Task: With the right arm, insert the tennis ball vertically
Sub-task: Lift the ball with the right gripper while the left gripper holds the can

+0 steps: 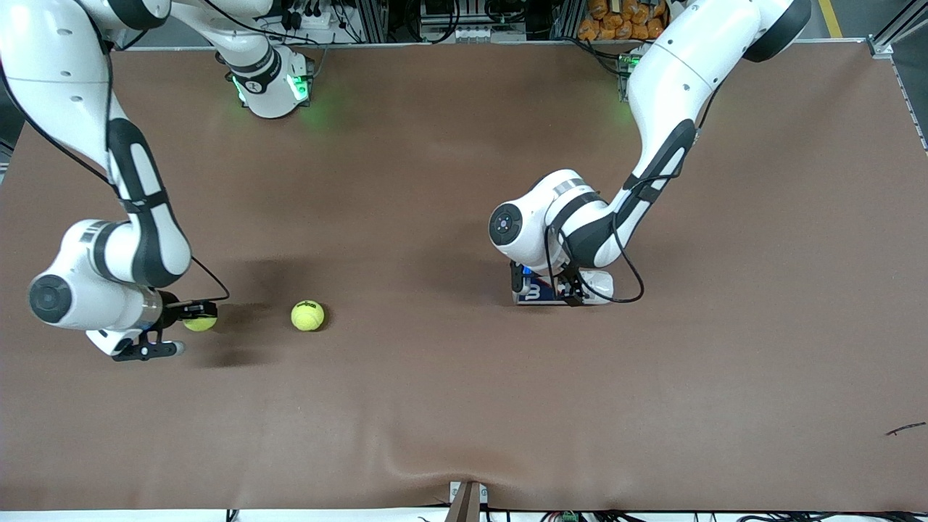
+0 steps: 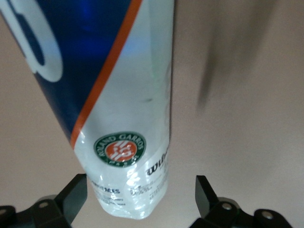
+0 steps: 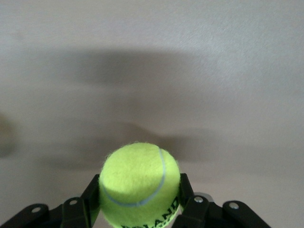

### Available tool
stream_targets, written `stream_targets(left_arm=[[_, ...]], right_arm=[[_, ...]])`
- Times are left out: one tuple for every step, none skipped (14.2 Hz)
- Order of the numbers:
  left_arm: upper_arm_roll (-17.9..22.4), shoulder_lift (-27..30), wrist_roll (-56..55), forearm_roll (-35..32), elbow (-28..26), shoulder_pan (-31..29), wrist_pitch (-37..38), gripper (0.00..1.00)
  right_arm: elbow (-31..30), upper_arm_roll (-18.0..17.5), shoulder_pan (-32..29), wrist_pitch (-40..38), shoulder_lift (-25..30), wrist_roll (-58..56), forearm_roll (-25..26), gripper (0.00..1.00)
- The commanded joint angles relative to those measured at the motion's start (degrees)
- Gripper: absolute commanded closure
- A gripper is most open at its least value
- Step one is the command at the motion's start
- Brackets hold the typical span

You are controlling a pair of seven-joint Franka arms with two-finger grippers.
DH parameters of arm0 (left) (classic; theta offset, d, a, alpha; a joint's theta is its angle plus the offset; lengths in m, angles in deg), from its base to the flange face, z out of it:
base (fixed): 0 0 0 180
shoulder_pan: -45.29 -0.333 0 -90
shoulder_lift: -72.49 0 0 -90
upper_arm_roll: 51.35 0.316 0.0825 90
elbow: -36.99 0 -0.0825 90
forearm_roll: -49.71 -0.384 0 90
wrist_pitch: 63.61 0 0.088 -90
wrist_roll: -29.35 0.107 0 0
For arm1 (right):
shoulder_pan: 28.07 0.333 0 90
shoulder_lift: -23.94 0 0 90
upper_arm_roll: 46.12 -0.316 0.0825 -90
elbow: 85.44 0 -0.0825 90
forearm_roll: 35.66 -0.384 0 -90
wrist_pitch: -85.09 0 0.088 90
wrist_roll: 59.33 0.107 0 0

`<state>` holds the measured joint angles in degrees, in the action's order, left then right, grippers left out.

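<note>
A yellow-green tennis ball [image 3: 139,183] sits between the black fingers of my right gripper [image 3: 139,195], which is shut on it. In the front view this ball [image 1: 202,323] and the right gripper [image 1: 193,317] are low over the brown table toward the right arm's end. A white and blue ball can [image 2: 126,142] with an orange stripe lies on the table. Its end rests between the fingers of my open left gripper [image 2: 141,199], touching neither finger. In the front view the left arm's hand hides most of the can [image 1: 531,294].
A second tennis ball [image 1: 307,315] lies on the table beside the held one, toward the can. A small dark twig [image 1: 906,428] lies near the front edge at the left arm's end. The brown cloth [image 1: 464,449] ripples at the front edge.
</note>
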<state>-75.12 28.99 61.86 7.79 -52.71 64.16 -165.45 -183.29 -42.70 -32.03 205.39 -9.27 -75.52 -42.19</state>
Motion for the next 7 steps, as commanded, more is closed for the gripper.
stream_targets(left_arm=[[0.56,-2.20,0.01,-1.41,2.69,1.52,0.33,0.00],[0.65,-2.64,0.09,-1.50,3.82,2.05,0.33,0.00],[1.00,-3.16,0.09,-1.50,4.18,2.66,0.33,0.00],[2.04,-3.17,0.09,-1.41,4.53,3.19,0.33,0.00],[2.49,-3.17,0.18,-1.41,4.62,3.80,0.33,0.00],[2.58,-3.34,0.01,-1.41,4.71,4.24,0.33,0.00],[2.84,-3.60,-0.17,-1.41,4.71,4.33,0.33,0.00]], right_arm=[[-0.76,-0.70,-2.81,-5.76,4.55,-4.81,-5.23,0.96],[-0.15,-0.69,-2.72,-7.43,5.60,-4.82,-5.59,0.96],[0.99,-0.69,-2.55,-10.06,6.31,-4.30,-5.68,0.96],[2.74,-0.69,-2.63,-13.22,6.84,-4.21,-5.77,0.96],[4.58,-0.69,-2.63,-16.38,7.19,-4.03,-5.85,0.94],[6.34,-0.69,-2.63,-19.37,7.63,-4.03,-5.85,0.94],[7.66,-0.69,-2.63,-21.93,8.24,-4.03,-6.46,0.94]])
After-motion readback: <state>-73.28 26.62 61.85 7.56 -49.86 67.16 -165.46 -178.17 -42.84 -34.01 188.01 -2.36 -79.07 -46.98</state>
